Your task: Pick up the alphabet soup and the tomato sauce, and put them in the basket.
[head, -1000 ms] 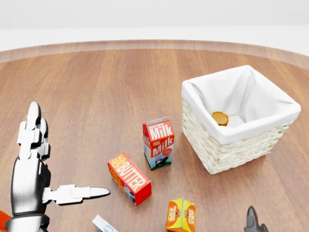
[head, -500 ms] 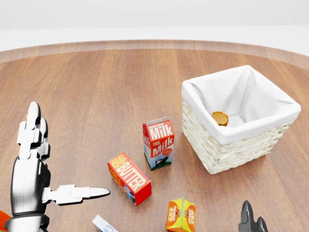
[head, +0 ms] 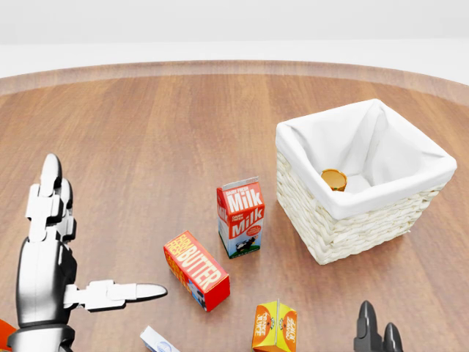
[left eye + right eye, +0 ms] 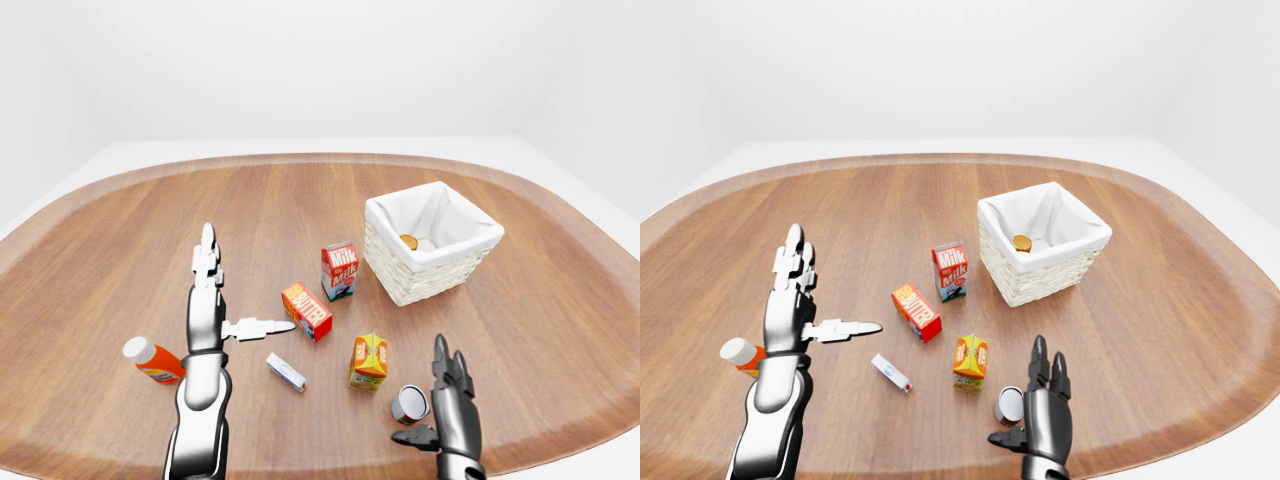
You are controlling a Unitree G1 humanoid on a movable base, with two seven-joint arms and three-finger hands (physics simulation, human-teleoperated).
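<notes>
We see a small can with a silver end (image 4: pixel 408 403) standing upright on the brown wooden tabletop (image 4: pixel 120 240), just left of our dark right hand (image 4: pixel 1045 415), whose fingers are spread and grasp nothing. The orange juice carton (image 4: pixel 369 361) stands close above the can. Another can with an orange top (image 3: pixel 333 179) lies inside the white-lined wicker basket (image 3: pixel 344 227). The milk carton (image 3: pixel 240 217) and red butter box (image 3: pixel 196 269) sit between the basket and our silver left hand (image 4: pixel 215 300), also spread and empty.
</notes>
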